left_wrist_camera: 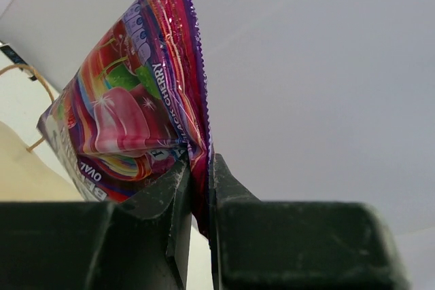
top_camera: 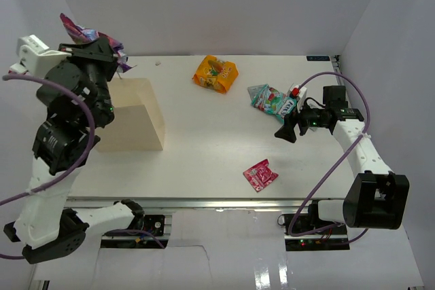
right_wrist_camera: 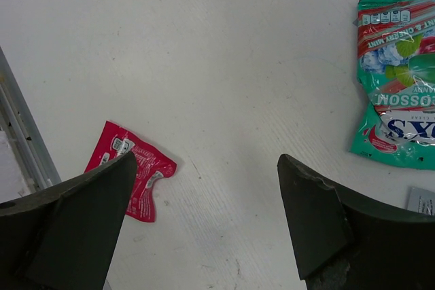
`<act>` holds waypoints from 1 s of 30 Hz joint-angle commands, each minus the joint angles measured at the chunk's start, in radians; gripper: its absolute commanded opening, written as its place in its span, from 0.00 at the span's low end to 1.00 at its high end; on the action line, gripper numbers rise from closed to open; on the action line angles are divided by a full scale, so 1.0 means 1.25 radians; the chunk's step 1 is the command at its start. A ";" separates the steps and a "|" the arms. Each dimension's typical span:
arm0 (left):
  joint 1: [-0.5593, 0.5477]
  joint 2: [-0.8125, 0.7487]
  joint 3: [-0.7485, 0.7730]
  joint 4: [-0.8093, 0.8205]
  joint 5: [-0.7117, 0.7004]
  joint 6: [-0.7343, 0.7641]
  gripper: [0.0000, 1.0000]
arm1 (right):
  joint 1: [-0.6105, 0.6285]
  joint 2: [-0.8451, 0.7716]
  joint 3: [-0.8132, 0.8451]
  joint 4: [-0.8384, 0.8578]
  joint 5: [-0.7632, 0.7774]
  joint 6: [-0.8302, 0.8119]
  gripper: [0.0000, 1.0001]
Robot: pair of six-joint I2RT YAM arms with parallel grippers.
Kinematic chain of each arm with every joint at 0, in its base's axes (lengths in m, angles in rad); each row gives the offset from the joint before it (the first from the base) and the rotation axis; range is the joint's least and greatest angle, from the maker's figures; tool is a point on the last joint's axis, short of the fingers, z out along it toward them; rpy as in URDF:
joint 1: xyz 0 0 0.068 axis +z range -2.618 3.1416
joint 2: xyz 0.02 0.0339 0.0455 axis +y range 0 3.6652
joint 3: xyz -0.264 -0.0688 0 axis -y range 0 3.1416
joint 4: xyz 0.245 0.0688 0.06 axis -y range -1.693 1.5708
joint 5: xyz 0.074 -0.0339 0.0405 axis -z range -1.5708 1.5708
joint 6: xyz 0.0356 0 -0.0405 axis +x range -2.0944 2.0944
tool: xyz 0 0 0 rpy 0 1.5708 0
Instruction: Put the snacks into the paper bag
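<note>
Your left gripper [left_wrist_camera: 197, 188] is clamped on a purple black-cherry packet [left_wrist_camera: 129, 106] held up near the paper bag [top_camera: 136, 117], while your right gripper [right_wrist_camera: 207, 168] has its jaws wide apart over the table [top_camera: 204, 147] between the red packet [right_wrist_camera: 139, 171] and the teal mint packet [right_wrist_camera: 397, 100].

A white table [top_camera: 204, 161] stands enclosed by plain white walls [top_camera: 238, 5] behind and at both sides; a metal rail [top_camera: 224, 203] edges its near side.

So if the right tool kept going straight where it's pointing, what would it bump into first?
Probably just the bare table. The right tool stands open, aimed between the red packet and the teal mint packet; depth is hard to judge.
</note>
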 commanded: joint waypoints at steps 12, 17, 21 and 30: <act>-0.002 -0.048 -0.186 -0.026 -0.115 -0.054 0.01 | -0.001 -0.021 0.003 0.014 -0.022 0.008 0.90; 0.004 -0.076 -0.292 0.021 -0.141 -0.031 0.04 | -0.001 -0.023 0.000 0.014 -0.025 0.008 0.90; 0.022 -0.091 -0.339 0.127 -0.125 0.064 0.05 | -0.001 -0.026 0.000 0.014 -0.028 0.008 0.90; 0.223 -0.041 -0.335 0.020 0.076 -0.064 0.07 | -0.001 -0.045 -0.016 0.014 -0.023 0.007 0.90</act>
